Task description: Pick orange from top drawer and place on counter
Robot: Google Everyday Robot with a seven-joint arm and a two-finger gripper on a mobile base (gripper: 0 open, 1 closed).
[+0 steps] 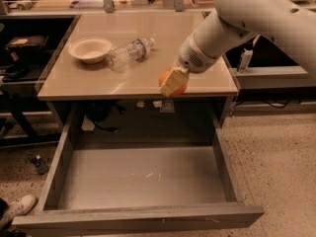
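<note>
gripper (175,83) over counter (123,78) front edge | fingers (169,85) clamp orange (182,88), half hidden behind them | top drawer (138,179) open

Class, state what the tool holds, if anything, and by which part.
The tool, over the counter's front edge, grips the orange across its middle.

Warm dim light; counter (98,78) gleams beneath end effector (173,82).
</note>
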